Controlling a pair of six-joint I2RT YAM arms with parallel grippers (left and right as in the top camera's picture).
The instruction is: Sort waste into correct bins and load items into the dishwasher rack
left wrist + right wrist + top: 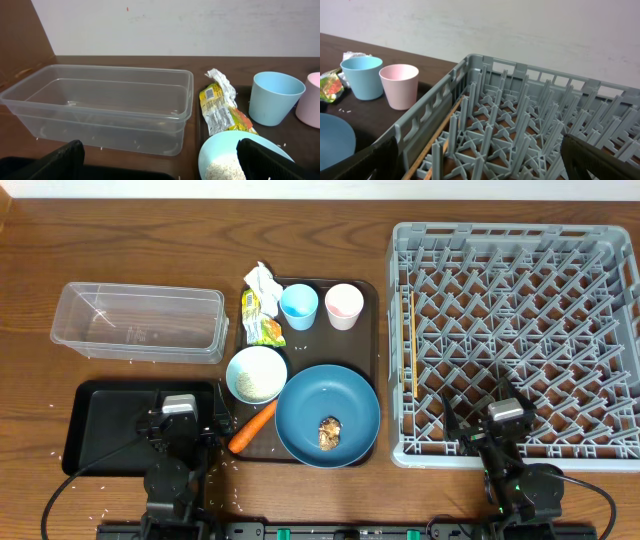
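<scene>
On the brown serving tray [372, 340] lie crumpled white paper [262, 280], a yellow-green wrapper [262, 318], a light-blue cup [299, 306], a pink cup [343, 306], a bowl [256, 374] holding rice, an orange carrot [252, 428] and a blue plate [328, 415] with a brown lump [329, 432]. The clear box [140, 320] and black tray [100, 430] sit to the left, the grey rack [520, 330] to the right. My left gripper [182, 425] [160, 162] hangs open over the black tray's right end. My right gripper [492, 425] [482, 160] is open above the rack's near edge.
Wooden chopsticks [411, 340] lie along the rack's left inner wall. Loose rice grains are scattered on the table around the black tray. A pale wall stands behind the table's far edge.
</scene>
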